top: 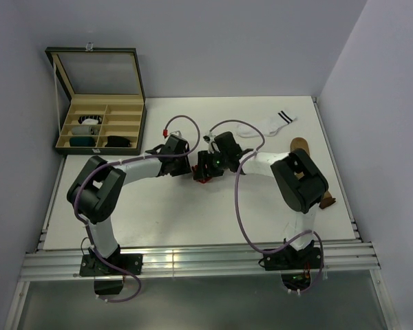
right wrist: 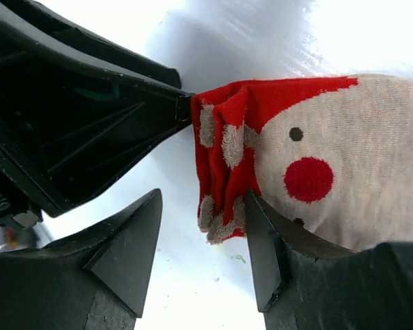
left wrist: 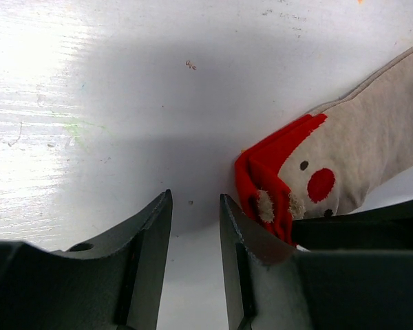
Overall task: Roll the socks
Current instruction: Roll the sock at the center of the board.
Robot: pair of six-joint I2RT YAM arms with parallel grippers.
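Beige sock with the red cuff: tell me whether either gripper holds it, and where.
Neither. The right gripper stands open around the bunched red cuff of the beige sock, one finger touching it; the left gripper is open and empty, the cuff beside it.

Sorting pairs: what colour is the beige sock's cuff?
The cuff is red, best in right wrist view.

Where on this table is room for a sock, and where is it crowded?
Bare: the table's near strip between the arm bases, and the far patch between the box and the white sock. Crowded: the centre, where the left gripper and right gripper meet at the red-cuffed sock.
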